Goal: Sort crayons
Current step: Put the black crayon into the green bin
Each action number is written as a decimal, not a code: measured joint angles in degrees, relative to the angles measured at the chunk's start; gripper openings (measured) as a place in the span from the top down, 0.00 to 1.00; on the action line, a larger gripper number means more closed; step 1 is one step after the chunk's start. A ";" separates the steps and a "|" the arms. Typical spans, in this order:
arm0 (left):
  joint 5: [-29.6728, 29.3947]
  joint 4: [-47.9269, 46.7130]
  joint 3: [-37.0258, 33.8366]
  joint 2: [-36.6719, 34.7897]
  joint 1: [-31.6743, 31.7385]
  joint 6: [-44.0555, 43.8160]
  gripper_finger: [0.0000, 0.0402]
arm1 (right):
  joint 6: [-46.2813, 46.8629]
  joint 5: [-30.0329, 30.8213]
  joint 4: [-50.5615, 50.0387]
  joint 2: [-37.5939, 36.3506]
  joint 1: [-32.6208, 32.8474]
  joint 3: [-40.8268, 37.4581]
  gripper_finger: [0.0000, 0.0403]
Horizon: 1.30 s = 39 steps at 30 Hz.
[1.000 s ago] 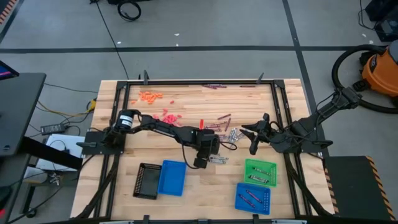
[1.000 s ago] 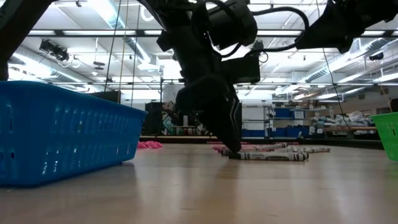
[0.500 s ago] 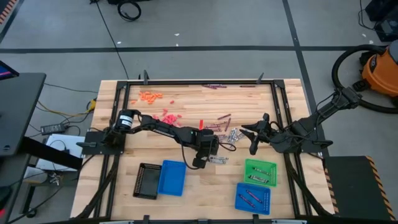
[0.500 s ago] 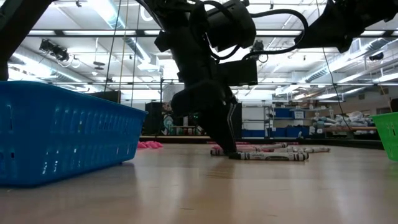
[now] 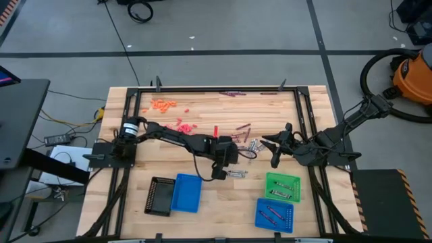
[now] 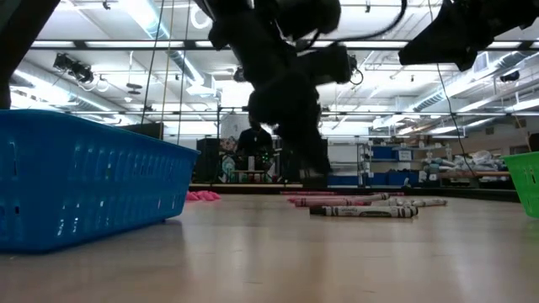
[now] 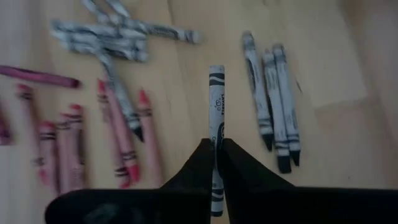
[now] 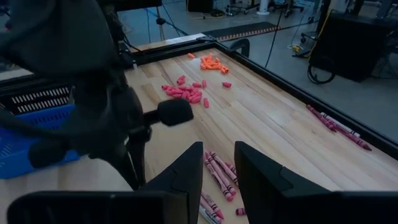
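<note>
floor: grey concrete, dark taped lines
vacuum: orange, far right
ceiling lights: long strips

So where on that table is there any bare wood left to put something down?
Bare wood lies left of the black tray, down to the near edge, and between the orange pieces and the purple crayons. It is crowded mid-table, where the left gripper holds a grey crayon over the grey crayons and pink crayons.

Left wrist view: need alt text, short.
The left hand, shut on a grey crayon, holds it above the wooden table. Below lie three grey crayons side by side, a grey pile and a row of pink crayons.
</note>
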 joint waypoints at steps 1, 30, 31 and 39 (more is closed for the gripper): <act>-0.28 -0.31 0.00 -0.78 0.00 -0.18 0.96 | 0.23 0.00 -0.02 0.00 0.00 0.00 0.75; -3.93 11.12 0.09 -5.33 -5.29 0.61 0.96 | 0.73 0.43 -0.96 0.02 0.70 0.00 0.76; -3.91 11.44 0.09 -5.30 -5.87 1.03 0.96 | 0.77 0.42 -0.98 0.02 0.70 0.00 0.76; -3.99 13.14 0.09 -4.88 -7.71 1.52 0.96 | 1.32 0.69 1.15 0.36 0.70 -1.73 0.76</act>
